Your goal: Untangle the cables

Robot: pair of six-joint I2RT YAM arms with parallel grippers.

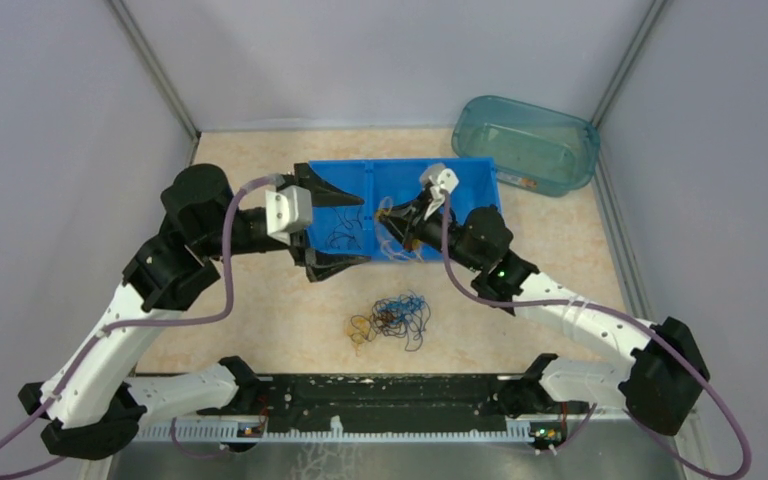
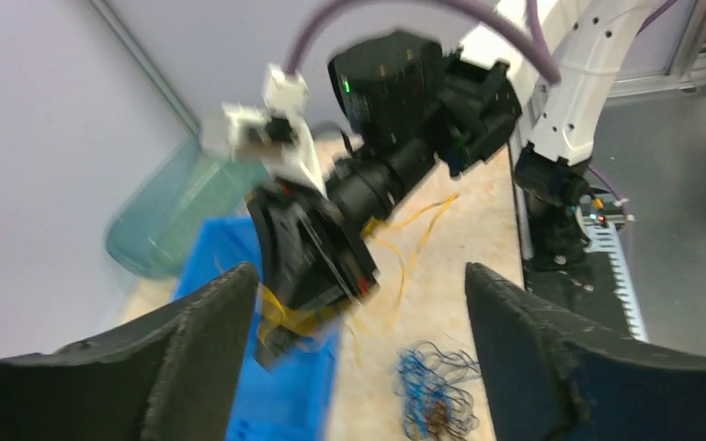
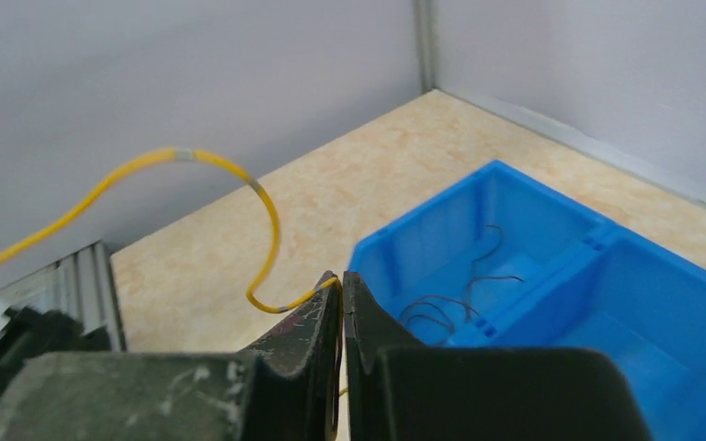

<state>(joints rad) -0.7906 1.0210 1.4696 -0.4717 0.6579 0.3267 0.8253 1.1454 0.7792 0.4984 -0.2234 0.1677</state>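
Yellow cable (image 3: 274, 230) pinched at blue bin (image 3: 423, 209) rim.

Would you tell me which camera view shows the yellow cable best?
The right wrist view: the yellow cable arcs clearly from the right gripper's shut tips. Left wrist blurs it; top external barely shows it.

Here's the bench (image 1: 260, 330), and toward its back sits the divided tray (image 1: 480, 182), 2 compartments side by side. Behind it and to the right is the tub (image 1: 530, 140), just beside the tray's far right corner. Loose wires (image 3: 450, 303) lie in the left compartment. In front of the tray, out on the bench, lies the tangle of cables (image 1: 392, 318). The left gripper (image 1: 352, 228) hangs over the left compartment, the right gripper (image 3: 342, 280) over the right one, a single cable (image 3: 267, 211) trailing from between its jaws
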